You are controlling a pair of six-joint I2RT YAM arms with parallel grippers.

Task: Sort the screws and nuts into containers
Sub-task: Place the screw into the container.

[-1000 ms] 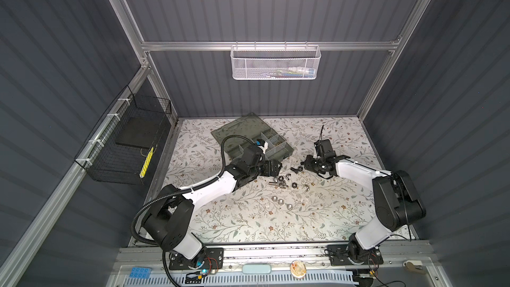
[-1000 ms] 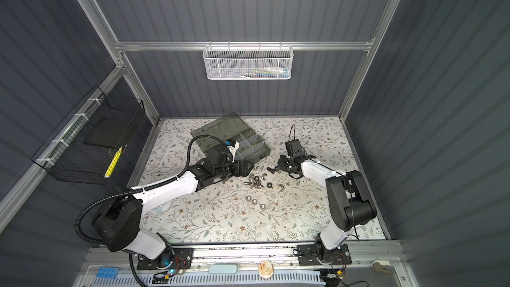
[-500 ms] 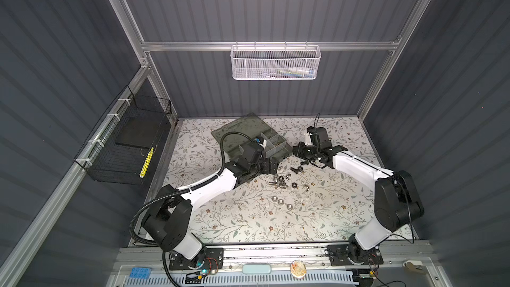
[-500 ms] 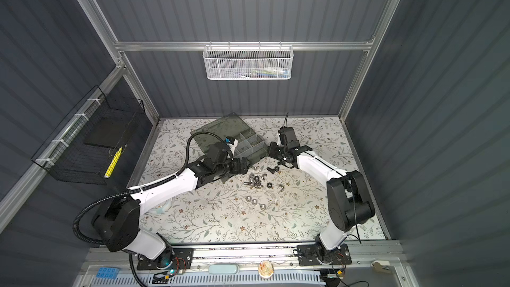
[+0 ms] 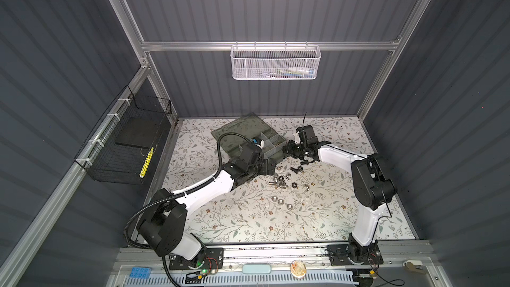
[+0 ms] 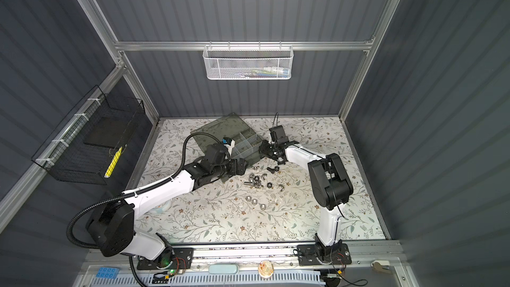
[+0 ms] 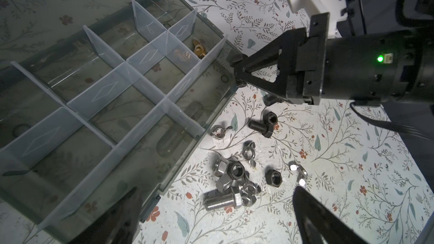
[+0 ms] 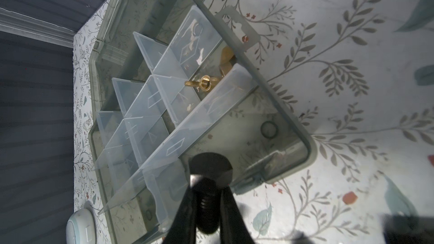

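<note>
Between right gripper (image 8: 206, 204) tips, black bolt (image 8: 210, 166) clamped by its threaded shank, left gripper (image 7: 215, 194) spread wide above shiny silver nuts (image 7: 223, 179).

worktop (image 5: 248, 225), floral-patterned cover: one grey-green organizer case (image 5: 273, 153), lid open flat, toward the back; loose nuts (image 5: 281, 202) and screws (image 5: 295, 169) scattered just beside it.

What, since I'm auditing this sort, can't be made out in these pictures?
- Bolt in the right gripper: right wrist view, fingers hide its shank.
- Case: both top views, the left arm covers some compartments.
- White basket: top views, mesh obscures the contents.
- Loose pile: top views, pieces too small to sort by type.
</note>
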